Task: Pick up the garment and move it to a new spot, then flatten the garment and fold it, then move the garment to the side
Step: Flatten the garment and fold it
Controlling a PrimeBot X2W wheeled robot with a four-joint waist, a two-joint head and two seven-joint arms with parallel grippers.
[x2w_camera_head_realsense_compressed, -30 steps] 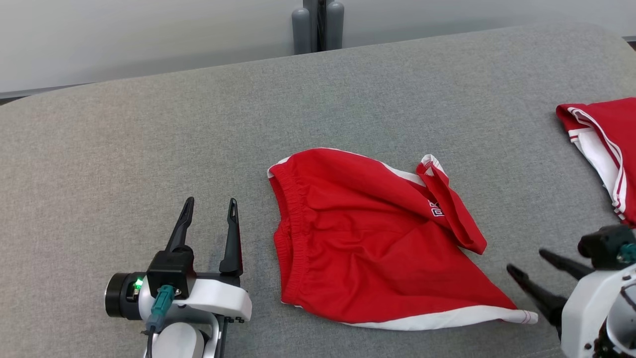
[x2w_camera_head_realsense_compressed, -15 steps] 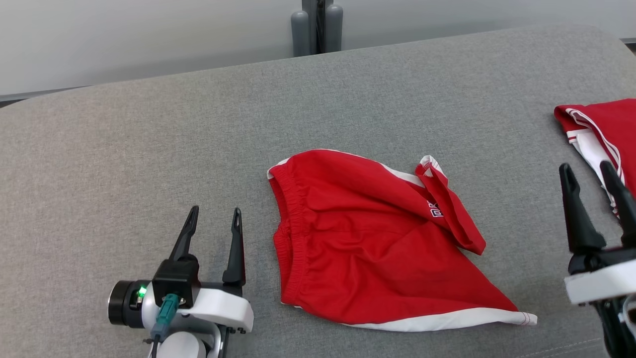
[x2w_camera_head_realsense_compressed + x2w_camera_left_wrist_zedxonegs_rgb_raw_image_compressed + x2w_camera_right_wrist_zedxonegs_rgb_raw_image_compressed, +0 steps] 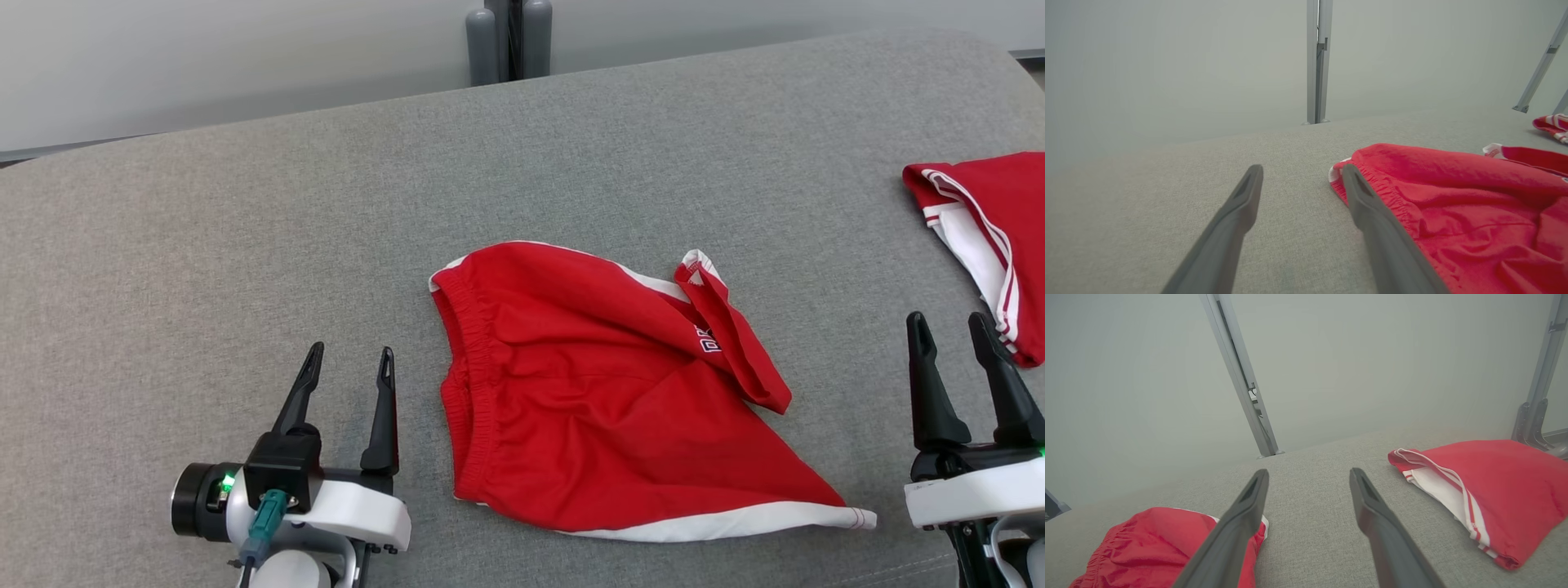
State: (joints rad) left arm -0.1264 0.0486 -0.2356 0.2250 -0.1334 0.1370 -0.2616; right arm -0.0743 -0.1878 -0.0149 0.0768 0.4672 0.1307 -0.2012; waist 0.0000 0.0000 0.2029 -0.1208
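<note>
- The left gripper (image 3: 349, 351) sits at the lower left of the head view, its two dark fingers spread apart and pointing up the picture. It holds nothing, with bare grey padded surface (image 3: 204, 245) beneath and between the fingers.
- Just to its right lies the garment (image 3: 588, 408) — a pair of red shorts with white trim, resting on the padding near the middle of the head view.
- The gathered waistband (image 3: 459, 384) is the side turned toward the left gripper. The nearer finger stands just beside it, with a strip of grey showing between them in the head view. In the left wrist view that finger overlaps the waistband's edge, so contact cannot be judged there.
- The shorts are rumpled rather than flat. One leg is folded over at the upper right, and a white hem (image 3: 735, 520) runs along the near edge to a point at the lower right.
- The right gripper (image 3: 947, 322) stands at the lower right, fingers parted and empty — right of the hem's point and not touching it.
- A second red garment (image 3: 996, 212), folded and white-striped, lies at the far right edge, well apart from the shorts.
</note>
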